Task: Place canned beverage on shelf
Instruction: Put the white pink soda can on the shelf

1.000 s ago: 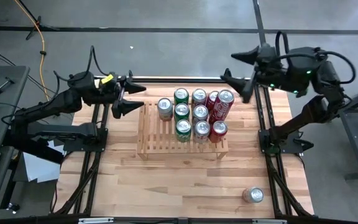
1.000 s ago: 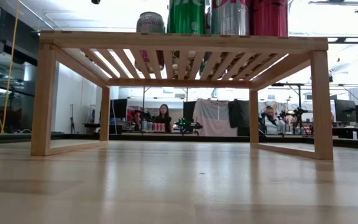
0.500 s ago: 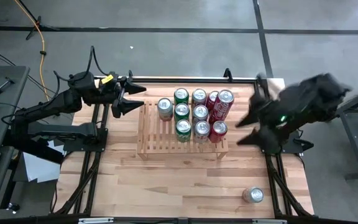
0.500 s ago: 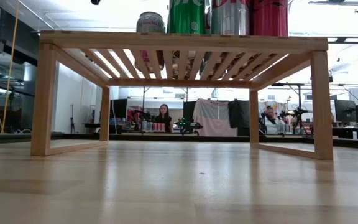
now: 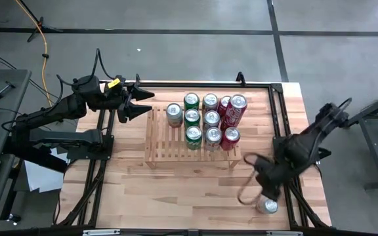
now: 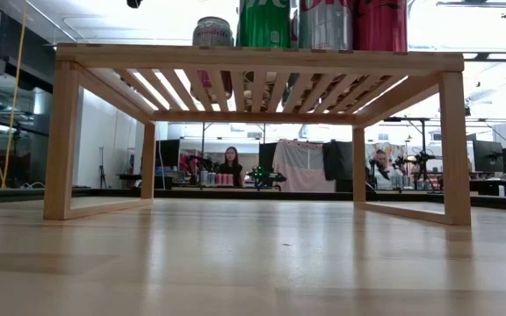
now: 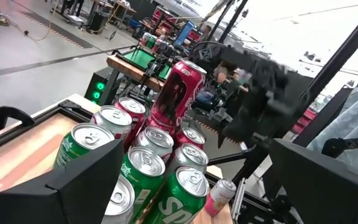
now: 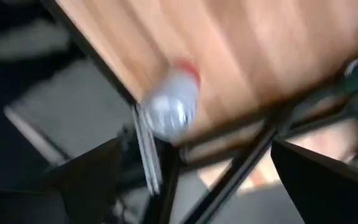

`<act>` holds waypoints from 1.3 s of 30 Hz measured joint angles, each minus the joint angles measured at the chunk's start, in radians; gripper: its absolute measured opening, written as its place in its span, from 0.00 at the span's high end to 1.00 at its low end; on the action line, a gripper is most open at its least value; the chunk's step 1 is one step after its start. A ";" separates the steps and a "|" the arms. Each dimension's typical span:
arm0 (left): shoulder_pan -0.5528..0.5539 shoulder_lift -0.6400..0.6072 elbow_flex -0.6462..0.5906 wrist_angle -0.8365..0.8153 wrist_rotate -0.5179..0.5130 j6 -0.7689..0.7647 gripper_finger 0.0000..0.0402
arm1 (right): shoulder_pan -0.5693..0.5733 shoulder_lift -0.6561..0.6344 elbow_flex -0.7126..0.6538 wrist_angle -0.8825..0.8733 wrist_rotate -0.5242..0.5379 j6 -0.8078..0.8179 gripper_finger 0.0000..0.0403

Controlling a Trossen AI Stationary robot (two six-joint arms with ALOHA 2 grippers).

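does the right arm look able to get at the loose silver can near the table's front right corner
Probably yes. The right claw hangs open just beside the loose silver-topped can, which stands alone on the bare light wooden table, well apart from the slatted wooden shelf. Nothing lies between them.

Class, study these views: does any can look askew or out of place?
Yes. One red can stands on top of its upright neighbours on the slatted light-wood shelf, and a lone silver-topped can stands off the shelf near the table's front right.
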 joint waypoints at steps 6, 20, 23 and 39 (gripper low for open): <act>0.000 0.000 0.000 -0.007 0.000 0.000 0.01 | 0.160 -0.074 -0.288 0.300 -0.119 0.171 0.02; 0.000 0.000 0.000 -0.009 0.000 0.002 0.01 | 0.383 -0.055 -0.386 0.463 0.086 0.442 0.02; 0.000 0.000 0.000 -0.009 0.000 0.002 0.01 | 0.390 -0.024 -0.386 0.457 0.107 0.427 0.02; 0.000 0.000 0.000 -0.009 0.000 0.002 0.01 | 0.390 0.125 -0.386 0.444 0.170 0.328 0.02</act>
